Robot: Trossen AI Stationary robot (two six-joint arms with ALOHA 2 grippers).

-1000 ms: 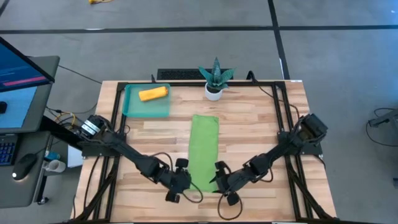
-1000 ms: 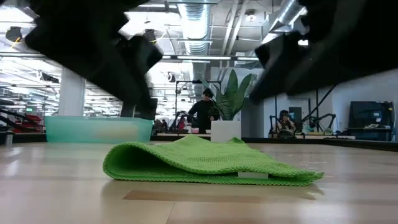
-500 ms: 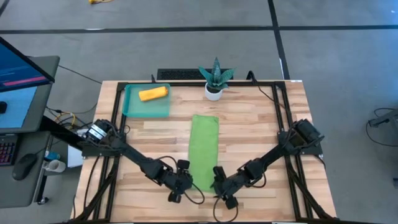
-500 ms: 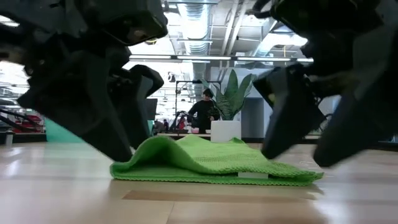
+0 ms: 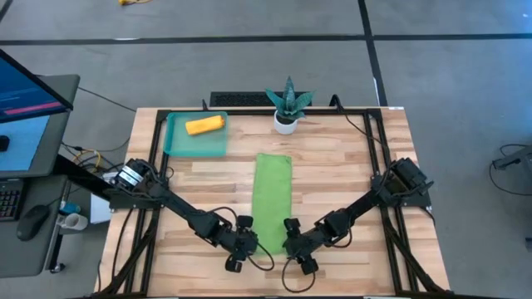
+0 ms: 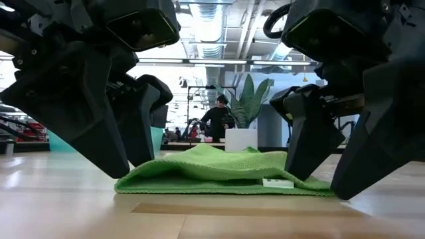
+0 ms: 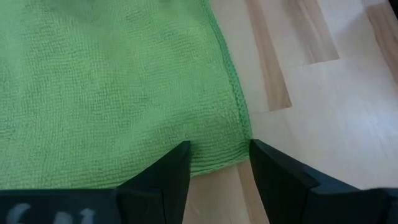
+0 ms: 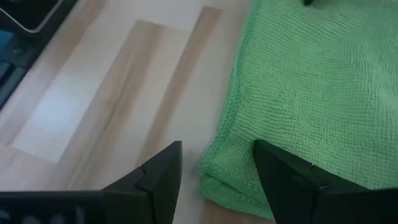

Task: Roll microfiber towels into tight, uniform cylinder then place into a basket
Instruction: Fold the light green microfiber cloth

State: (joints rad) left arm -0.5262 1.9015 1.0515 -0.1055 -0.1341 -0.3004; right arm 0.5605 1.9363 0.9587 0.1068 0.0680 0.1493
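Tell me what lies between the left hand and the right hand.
The near end of the folded green towel lies between the left hand and the right hand, both open at its corners. The high and low views show it.

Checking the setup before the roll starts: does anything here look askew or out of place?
Nothing much. The green towel lies folded in a straight strip, slightly humped. The open left gripper and right gripper straddle its near corners. The orange towel sits rolled in the basket.
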